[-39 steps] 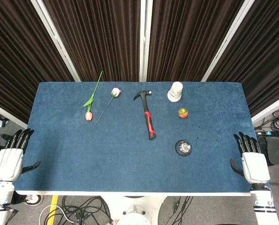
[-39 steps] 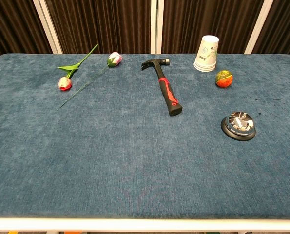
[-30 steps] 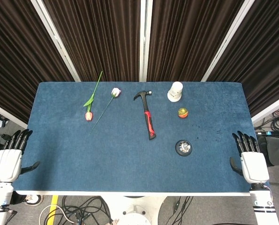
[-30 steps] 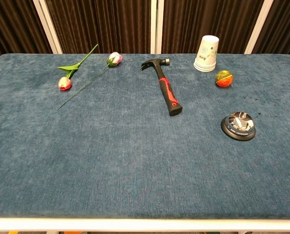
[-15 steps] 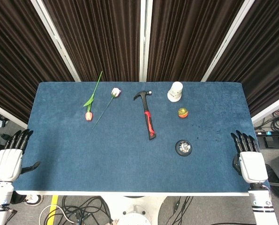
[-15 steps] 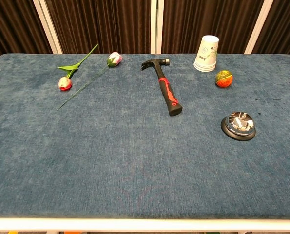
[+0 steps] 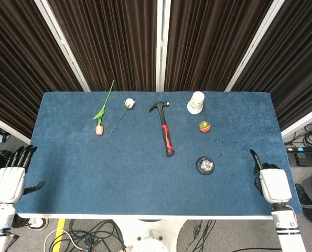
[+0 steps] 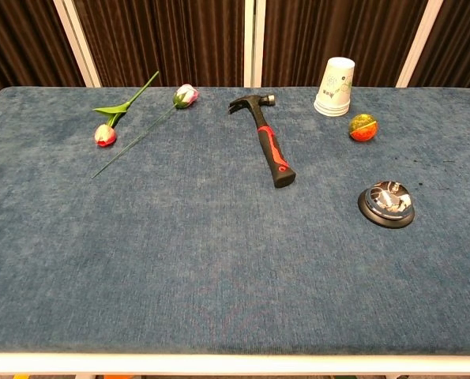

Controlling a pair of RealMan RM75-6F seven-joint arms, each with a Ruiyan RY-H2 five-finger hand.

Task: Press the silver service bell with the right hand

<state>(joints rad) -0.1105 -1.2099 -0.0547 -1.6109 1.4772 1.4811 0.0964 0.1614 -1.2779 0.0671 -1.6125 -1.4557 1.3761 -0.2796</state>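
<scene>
My right hand [image 7: 273,184] has swung in over the worktop [image 7: 145,178] edge, most fingers now curled under with one extended; the left hand [image 7: 9,181] hangs off the far side, fingers spread. The bell [image 7: 205,165] sits upright near the right front, button up, round with no long axis. If I come in low, I'd shove its base rather than ring it.

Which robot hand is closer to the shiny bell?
Right. The right hand sits well to the right of the bell near the table's edge; the left hand is far across, off the opposite side.
</scene>
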